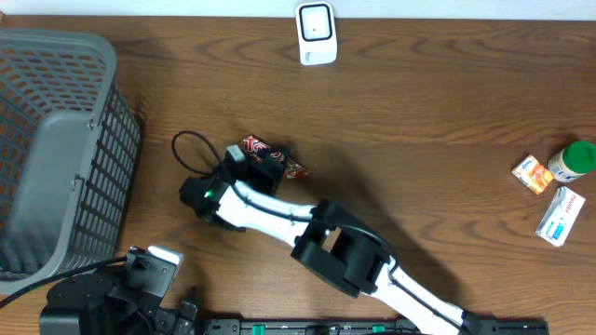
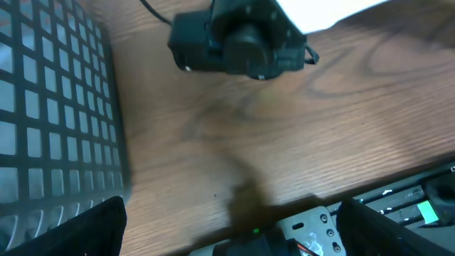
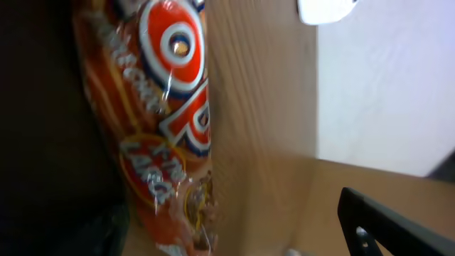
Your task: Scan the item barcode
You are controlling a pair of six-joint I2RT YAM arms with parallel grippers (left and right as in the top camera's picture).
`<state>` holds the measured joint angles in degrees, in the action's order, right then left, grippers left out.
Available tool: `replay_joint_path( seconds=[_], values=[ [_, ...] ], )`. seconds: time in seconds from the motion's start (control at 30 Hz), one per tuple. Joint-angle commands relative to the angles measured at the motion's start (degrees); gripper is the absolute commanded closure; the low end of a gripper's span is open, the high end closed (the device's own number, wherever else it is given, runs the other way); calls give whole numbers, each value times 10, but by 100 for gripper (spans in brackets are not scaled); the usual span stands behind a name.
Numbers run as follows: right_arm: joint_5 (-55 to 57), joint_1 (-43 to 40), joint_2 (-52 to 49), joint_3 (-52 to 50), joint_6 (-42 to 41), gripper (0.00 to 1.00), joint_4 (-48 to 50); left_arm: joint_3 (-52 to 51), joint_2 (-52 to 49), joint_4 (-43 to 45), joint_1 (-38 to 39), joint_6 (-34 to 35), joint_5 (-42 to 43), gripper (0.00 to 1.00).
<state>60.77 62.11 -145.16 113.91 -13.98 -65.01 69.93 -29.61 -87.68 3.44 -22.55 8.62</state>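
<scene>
Basket [image 1: 56, 140]: grey plastic lattice, at the far left of the wooden surface [image 1: 419, 112].
Left hand [image 2: 231, 210]: raised at the near-left edge, just beside the basket; fingers [image 2: 106, 224] spread wide apart with only bare wood between them.
Cable [image 1: 186, 149]: a black loop attached to the right arm, left of the right hand.
Right hand [image 1: 265, 163]: reaches in from the near-right edge to left of centre and sits over the snack bar; its jaws stand apart and are not clamped on anything.
Snack bar [image 3: 170, 85]: red and orange wrapper, lying flat on the wood between the right fingers, close against one of them. The wrist view is blurred, so actual contact is hard to judge.
Scanner [image 1: 317, 34]: small white unit at the far edge, well apart from the snack bar.
Orange box [image 1: 532, 174]: at the right side, just beside the bottle.
Bottle [image 1: 574, 160]: green cap, near the right edge.
White box [image 1: 560, 216]: blue print, lying nearer than the bottle.
</scene>
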Motion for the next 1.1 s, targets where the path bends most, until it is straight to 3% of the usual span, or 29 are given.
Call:
replay_joint_path(
  seconds=[0.0, 0.43, 0.87, 1.07],
  values=[
    [-217, -3, -21, -7, -24, 8, 37, 4, 2, -1, 2, -3, -2, 5],
    [-311, -33, -21, 4, -57, 8, 123, 4, 2, -1, 2, -3, -2, 5],
    [-316, -52, -21, 4, -35, 37, 196, 4, 2, -2, 2, -3, -2, 5],
    [-269, -54, -22, 3, -14, 41, 202, 4, 2, -1, 2, -3, -2, 5]
  ],
)
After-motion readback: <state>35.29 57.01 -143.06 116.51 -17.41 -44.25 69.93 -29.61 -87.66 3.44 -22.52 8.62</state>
